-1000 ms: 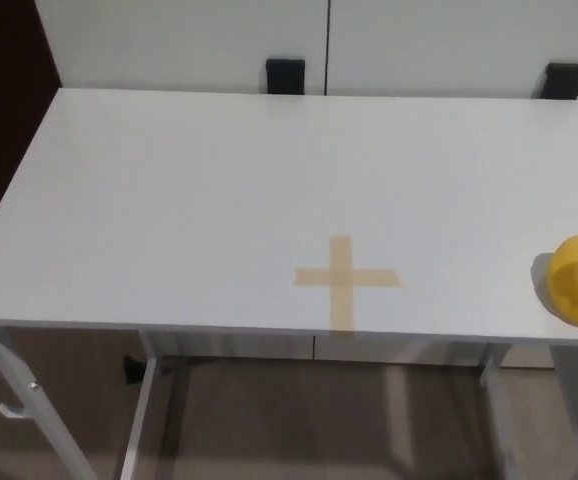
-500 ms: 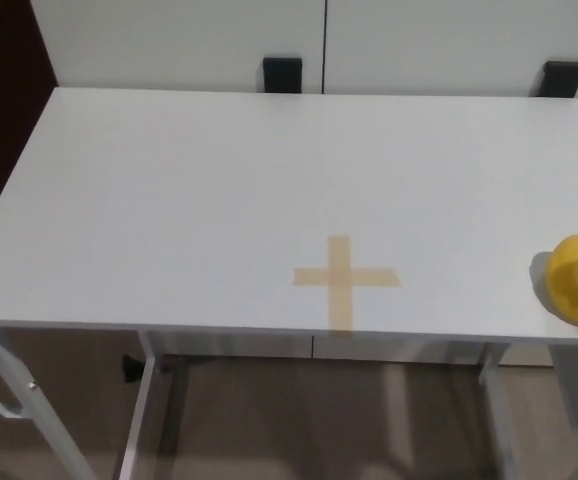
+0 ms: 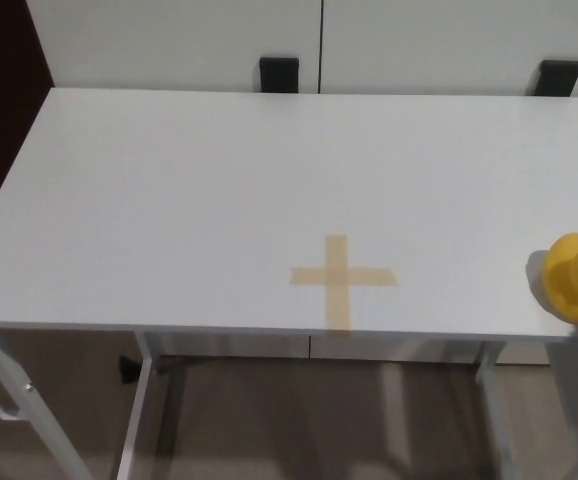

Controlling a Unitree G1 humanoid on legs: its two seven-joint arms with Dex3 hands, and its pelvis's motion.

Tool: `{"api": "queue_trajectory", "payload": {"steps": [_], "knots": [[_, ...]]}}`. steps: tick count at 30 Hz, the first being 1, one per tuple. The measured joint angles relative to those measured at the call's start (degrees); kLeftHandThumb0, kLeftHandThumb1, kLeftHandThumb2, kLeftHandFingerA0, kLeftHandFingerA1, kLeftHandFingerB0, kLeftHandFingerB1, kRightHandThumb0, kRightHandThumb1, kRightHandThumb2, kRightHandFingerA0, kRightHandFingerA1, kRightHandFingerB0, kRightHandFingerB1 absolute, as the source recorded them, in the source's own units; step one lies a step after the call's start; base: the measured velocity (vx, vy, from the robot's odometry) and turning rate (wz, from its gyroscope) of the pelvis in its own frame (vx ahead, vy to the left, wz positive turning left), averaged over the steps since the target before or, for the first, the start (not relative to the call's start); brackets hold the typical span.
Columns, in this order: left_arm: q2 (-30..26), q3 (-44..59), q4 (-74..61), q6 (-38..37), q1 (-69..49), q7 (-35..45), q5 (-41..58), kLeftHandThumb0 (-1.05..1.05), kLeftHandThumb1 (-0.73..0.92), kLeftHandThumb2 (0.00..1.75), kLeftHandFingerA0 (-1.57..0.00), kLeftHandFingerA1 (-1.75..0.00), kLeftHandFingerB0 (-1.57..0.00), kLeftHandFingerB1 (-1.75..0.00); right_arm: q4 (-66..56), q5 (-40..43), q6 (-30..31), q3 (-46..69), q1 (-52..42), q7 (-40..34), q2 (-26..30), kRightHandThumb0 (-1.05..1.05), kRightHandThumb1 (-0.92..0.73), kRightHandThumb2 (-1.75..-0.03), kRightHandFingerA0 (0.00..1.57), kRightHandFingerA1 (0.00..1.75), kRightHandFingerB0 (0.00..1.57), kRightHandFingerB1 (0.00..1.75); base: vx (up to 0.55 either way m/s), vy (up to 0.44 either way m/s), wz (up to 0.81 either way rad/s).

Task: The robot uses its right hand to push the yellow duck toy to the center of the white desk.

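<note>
Fingers of either hand do not show anywhere, so I cannot tell whether they are apart or together; no part of the robot is in sight. By my reading the push has not begun and all of it is left to do. The yellow duck (image 3: 576, 277) sits at the right end of the white bench (image 3: 169, 200), close to the near edge, its orange beak pointing right. A tan tape cross (image 3: 340, 279) marks a spot to the duck's left, well apart from it. No brand, label or writing is readable.
</note>
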State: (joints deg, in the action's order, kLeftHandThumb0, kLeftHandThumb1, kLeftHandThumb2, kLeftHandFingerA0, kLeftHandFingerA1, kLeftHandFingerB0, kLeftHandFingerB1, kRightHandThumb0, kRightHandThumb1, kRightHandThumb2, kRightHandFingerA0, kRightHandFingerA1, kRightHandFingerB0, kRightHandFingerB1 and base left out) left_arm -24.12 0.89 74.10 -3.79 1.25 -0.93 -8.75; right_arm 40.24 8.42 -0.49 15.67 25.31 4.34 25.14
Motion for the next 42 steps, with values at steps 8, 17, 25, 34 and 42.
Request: {"api": "queue_trajectory", "payload": {"steps": [8,17,25,34,42], "knots": [[0.0,0.11,-0.09,-0.01,-0.6,-0.03,0.05,-0.1,0.58,0.89,-0.87,-0.85,-0.86,-0.9,0.64,-1.08,-2.29,-1.98,-0.99,0.93,-2.91,-0.78,-0.92,-0.73,0.21,0.42,0.18,0.33,0.0,0.0,0.0],[0.12,0.47,-0.61,-0.22,-1.47,-1.12,0.14,-0.11,0.58,0.87,-0.87,-0.83,-0.89,-0.91,1.74,-1.95,-2.64,-2.64,-0.96,0.36,-4.72,-0.84,-0.84,-0.83,0.3,0.46,0.21,0.38,0.0,0.0,0.0],[0.58,0.53,-0.95,-0.21,-1.48,-1.26,0.15,-0.1,0.56,0.92,-0.88,-0.85,-0.93,-0.94,4.96,-3.8,-3.4,-4.68,-0.63,-0.8,-7.1,-0.76,-0.92,-0.76,0.37,0.42,0.27,0.35,0.0,0.0,0.0],[1.12,0.71,-0.96,-0.2,-1.34,-1.27,0.16,-0.1,0.58,0.87,-0.89,-0.82,-0.9,-0.89,6.33,-4.89,-4.91,-6.23,-0.2,-1.66,-8.6,-0.8,-0.92,-0.75,0.41,0.41,0.3,0.36,0.0,0.0,0.0],[1.24,0.25,-0.56,-0.2,-1.18,-1.26,0.04,-0.09,0.56,0.87,-0.9,-0.84,-0.91,-0.91,5.98,-5.28,-5.38,-7.69,0.64,-1.6,-10.29,-0.82,-0.92,-0.77,0.49,0.47,0.39,0.41,0.0,0.0,0.0]]}}
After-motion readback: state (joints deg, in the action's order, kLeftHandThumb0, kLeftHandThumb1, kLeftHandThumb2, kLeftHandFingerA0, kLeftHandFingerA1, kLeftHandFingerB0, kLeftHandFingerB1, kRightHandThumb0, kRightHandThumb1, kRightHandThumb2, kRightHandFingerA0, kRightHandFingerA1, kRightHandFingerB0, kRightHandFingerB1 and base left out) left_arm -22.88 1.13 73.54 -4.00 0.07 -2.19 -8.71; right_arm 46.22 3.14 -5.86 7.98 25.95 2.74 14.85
